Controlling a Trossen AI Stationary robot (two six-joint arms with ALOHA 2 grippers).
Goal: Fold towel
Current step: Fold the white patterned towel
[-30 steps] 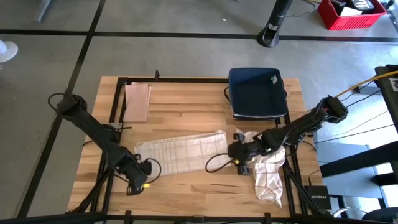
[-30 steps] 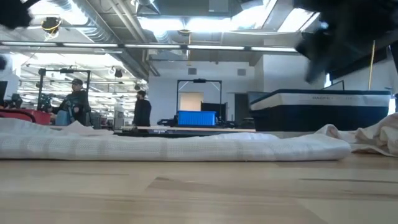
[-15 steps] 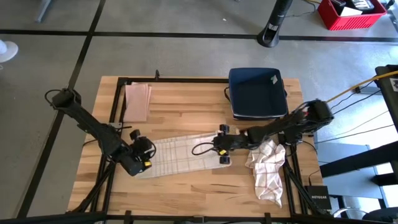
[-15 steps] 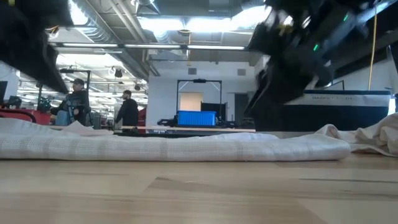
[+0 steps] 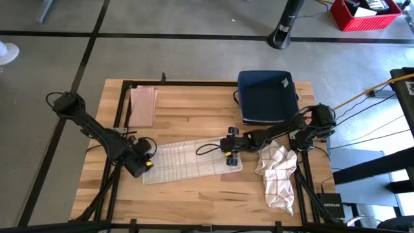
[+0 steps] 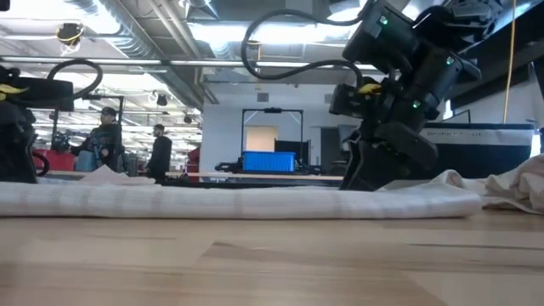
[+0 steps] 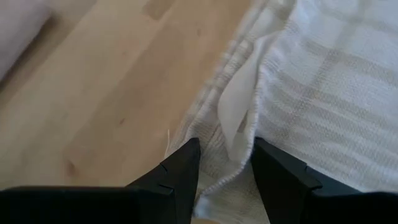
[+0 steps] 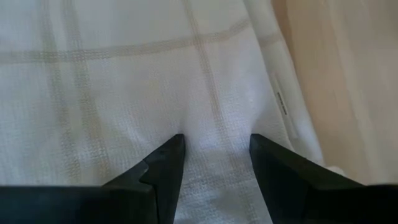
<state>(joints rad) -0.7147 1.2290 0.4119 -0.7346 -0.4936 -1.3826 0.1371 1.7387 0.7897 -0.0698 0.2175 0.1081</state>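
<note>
Towel (image 5: 191, 162): white, grid-lined, lay flat mid-bench (image 5: 194, 107). Small sewn label (image 8: 281, 103) at its edge, print unreadable, seen in right wrist view only. Left gripper (image 5: 147, 154) at the left end, fingers (image 7: 180, 171) parted astride a raised fold. Right gripper (image 5: 231, 155) at the right end, parted, pressing the cloth. Low view alone showed people behind.

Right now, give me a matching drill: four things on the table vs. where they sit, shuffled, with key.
Things:
1. checked towel
2. crumpled cloth
3. navy tray
4. folded pink cloth

Places:
A. far left of the table
B. far right, behind the right arm
C. flat, between the two claws
D. near right edge, bunched up

Pairs: 1-C, 2-D, 3-B, 4-A
</note>
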